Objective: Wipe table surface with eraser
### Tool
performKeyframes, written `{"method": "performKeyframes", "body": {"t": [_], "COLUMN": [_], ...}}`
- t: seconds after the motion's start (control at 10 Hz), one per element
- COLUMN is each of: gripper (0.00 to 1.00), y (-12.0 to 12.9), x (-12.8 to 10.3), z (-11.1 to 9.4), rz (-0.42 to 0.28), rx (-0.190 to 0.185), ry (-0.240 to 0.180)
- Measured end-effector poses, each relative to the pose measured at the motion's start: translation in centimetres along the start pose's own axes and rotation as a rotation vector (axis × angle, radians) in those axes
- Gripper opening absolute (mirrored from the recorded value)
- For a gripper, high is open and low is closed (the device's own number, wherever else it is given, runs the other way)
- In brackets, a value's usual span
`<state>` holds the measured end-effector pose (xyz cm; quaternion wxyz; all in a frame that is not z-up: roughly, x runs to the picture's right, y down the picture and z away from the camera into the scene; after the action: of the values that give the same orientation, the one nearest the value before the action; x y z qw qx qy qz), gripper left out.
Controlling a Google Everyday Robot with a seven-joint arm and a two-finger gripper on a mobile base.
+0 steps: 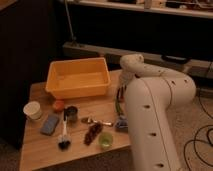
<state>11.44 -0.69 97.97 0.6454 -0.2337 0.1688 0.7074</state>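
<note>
Camera view: light-brown wooden surface carrying orange bin, white cup, blue-grey block and brush; gripper low at the surface's right edge, largely hidden behind white arm; whether it is apart or together cannot be told

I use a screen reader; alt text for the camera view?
A white robot arm bends over the wooden table surface, its gripper low, right of the orange bin. A white cup, a brush and more lie nearer the camera.
</note>
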Motion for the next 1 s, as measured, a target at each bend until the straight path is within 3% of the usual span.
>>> {"method": "performKeyframes", "body": {"t": [0.2, 0.4, 0.8, 1.0], "gripper": [0.00, 0.00, 0.00, 0.00], "y": [0.8, -0.3, -5.8, -7.5], "x": [0.9, 2.2, 4.6, 2.6], "z": [-0.6, -1.6, -2.1, -1.7], "rz": [-0.040, -0.058, -0.033, 0.029], "rx": [-0.024, -0.034, 0.012, 0.035], "ry": [0.011, 0.010, 0.009, -0.008]}}
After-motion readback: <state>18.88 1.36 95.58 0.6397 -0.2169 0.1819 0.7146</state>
